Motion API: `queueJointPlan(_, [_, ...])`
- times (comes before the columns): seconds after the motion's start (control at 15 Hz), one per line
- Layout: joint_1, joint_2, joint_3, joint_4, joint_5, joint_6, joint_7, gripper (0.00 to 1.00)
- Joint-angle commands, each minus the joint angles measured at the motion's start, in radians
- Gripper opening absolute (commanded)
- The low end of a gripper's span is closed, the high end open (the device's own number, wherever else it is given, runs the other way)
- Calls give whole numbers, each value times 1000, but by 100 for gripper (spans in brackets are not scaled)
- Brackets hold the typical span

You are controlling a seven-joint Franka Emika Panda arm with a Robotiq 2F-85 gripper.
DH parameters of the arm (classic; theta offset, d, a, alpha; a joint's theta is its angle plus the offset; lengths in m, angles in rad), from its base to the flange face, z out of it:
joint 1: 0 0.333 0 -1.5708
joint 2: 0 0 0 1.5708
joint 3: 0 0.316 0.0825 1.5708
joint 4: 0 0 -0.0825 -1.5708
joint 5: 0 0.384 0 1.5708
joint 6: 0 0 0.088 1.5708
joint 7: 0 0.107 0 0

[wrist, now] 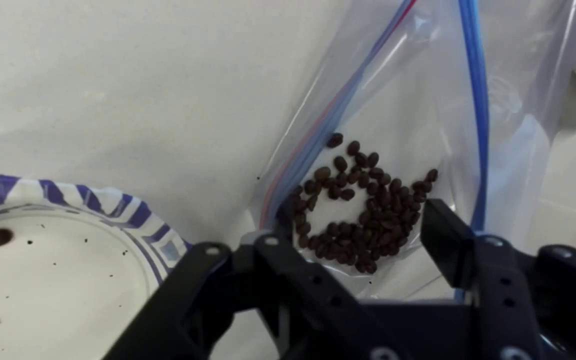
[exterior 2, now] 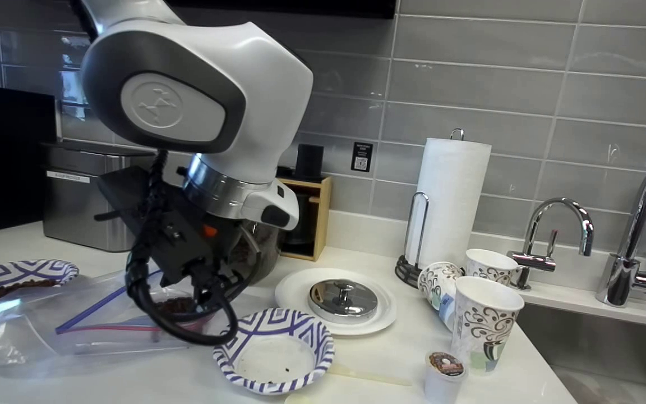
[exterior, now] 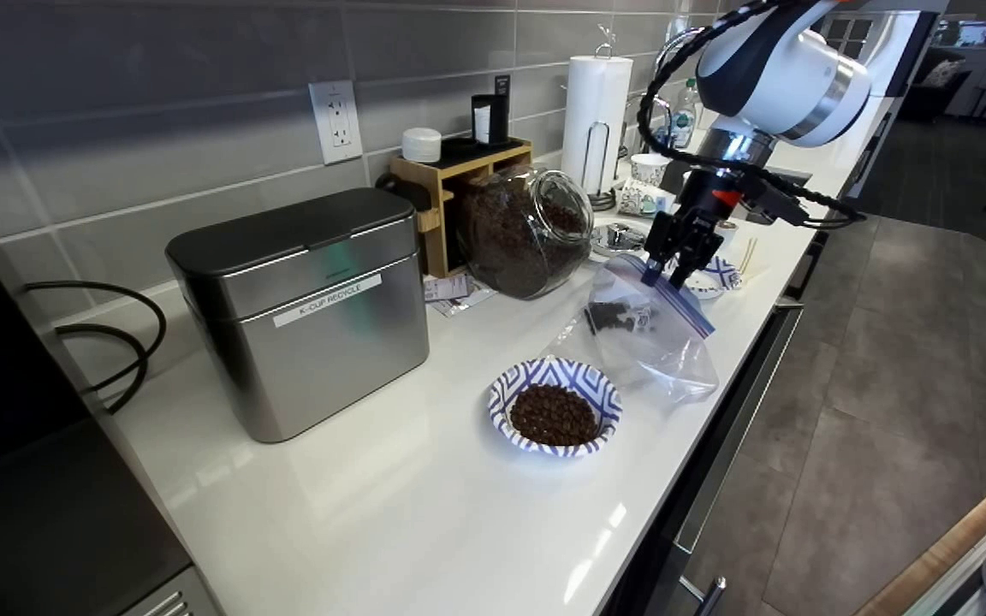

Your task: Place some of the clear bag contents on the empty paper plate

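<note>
Clear plastic, the bag lies between the bean bowl and paper plate, mouth facing the plate, long zip running out from the wall, my claw spread wide, holding nothing.
</note>
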State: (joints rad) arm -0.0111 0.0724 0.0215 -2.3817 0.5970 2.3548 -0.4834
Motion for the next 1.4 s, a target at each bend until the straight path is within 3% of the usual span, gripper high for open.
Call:
queueJointPlan(0.0, [5, 7, 8, -2, -24, 22, 37, 99])
queueJointPlan(0.13, [6, 9, 9, -1, -26, 22, 41, 100])
queueJointPlan(0.2, [6, 11, 11, 0, -25, 22, 41, 72])
queueJointPlan(0.33, [8, 17, 14, 2, -21, 25, 39, 72])
queueJointPlan(0.93, [31, 70, 48, 12, -36, 146, 77, 4])
queueJointPlan(1.0, [33, 77, 54, 13, -33, 168, 80, 0])
queueJointPlan(1.33, [39, 111, 90, 18, -21, 269, 111, 0])
